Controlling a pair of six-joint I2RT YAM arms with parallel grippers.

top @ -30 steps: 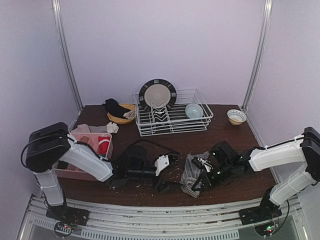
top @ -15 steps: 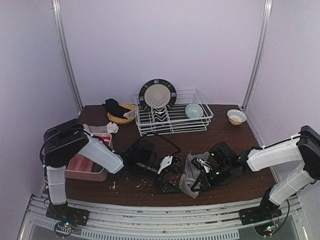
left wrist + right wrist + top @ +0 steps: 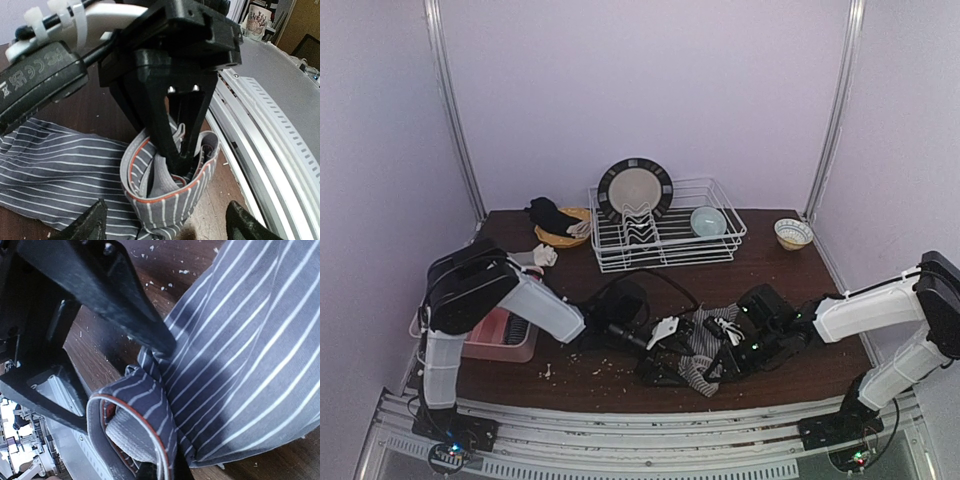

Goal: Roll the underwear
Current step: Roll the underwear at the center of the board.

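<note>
Striped grey underwear (image 3: 703, 345) sits near the table's (image 3: 620, 385) 6 o'clock edge, with its waistband end curled up. We've got the right gripper (image 3: 176, 155) clamped on that curl. The left gripper (image 3: 165, 227) has slid in from 9 o'clock, fingers wide, holding nothing. Rolling's barely started, we reckon.

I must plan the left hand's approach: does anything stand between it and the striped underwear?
Nothing loose. Only the right hand, shut on the rolled end of the underwear, sits directly ahead of the open left hand.
</note>
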